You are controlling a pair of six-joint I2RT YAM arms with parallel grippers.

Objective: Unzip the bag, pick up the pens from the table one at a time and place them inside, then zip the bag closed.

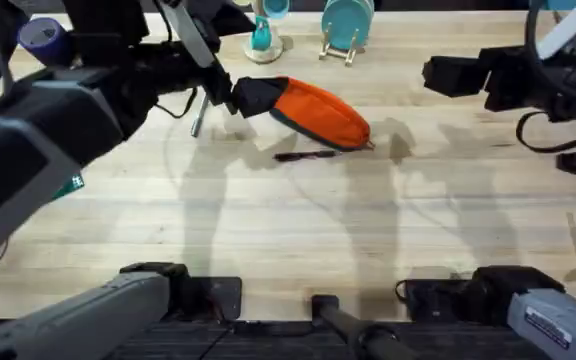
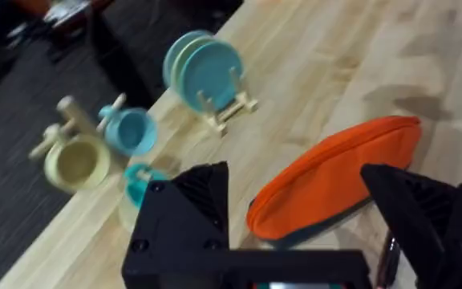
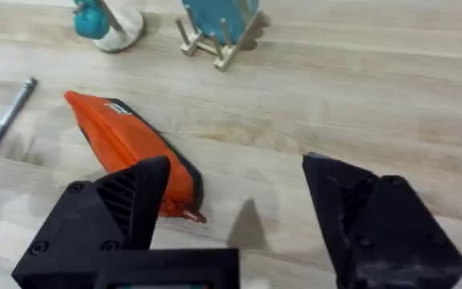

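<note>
Overhead, black pen [image 1: 304, 155] beside bag [image 1: 318, 110], silver pen [image 3: 8, 113] beyond

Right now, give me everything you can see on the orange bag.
The bag is a small oblong orange fabric pouch with a dark strip along its lower edge. It looks closed, with a small reddish zipper pull at its right end. It lies flat on the wooden table, angled, in front of the teal plate rack. The left tool is at its left end; contact is unclear. The black pen lies just in front, the silver pen to its left.
</note>
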